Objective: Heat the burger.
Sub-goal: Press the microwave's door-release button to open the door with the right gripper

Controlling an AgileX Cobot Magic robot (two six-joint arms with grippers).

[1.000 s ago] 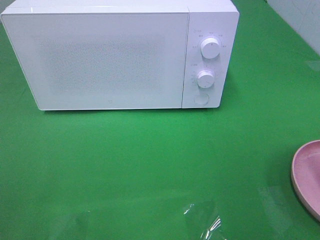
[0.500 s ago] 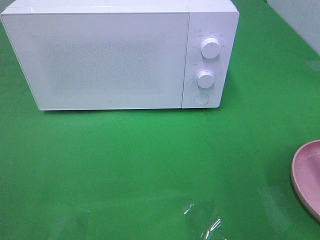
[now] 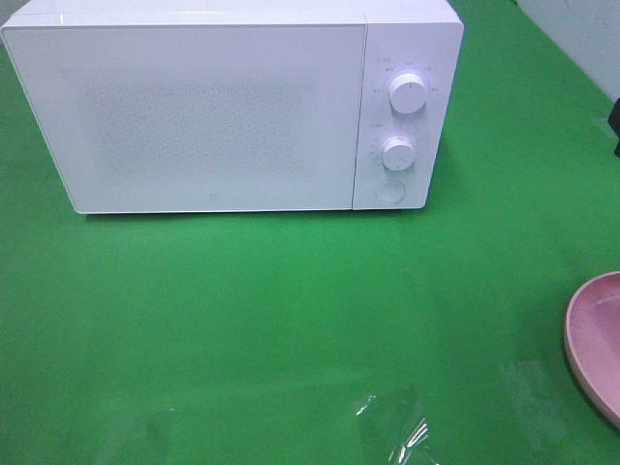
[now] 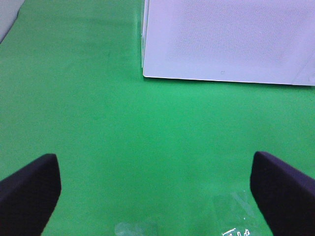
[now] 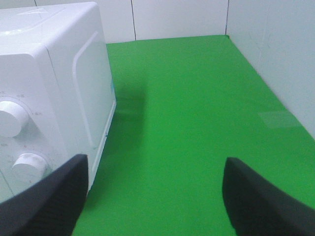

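The burger is out of view in every frame. A white microwave (image 3: 213,107) stands at the back of the green table with its door shut; it also shows in the left wrist view as the microwave (image 4: 226,39) and in the right wrist view as the microwave (image 5: 49,73). My left gripper (image 4: 157,196) hangs open over bare green cloth in front of the door, with nothing between its fingers. My right gripper (image 5: 155,201) is open and empty beside the knob side of the microwave. A dark bit of the right arm (image 3: 616,121) pokes in at the right edge.
A round pink plate (image 3: 591,339) lies at the right edge of the table, partly cut off, and its visible part holds nothing. Patches of clear tape (image 3: 397,426) shine on the cloth near the front. White walls (image 5: 275,49) border the table behind and to the right.
A dark bit of the right arm has come into the exterior view at the right edge. Microwave and plate have not moved.
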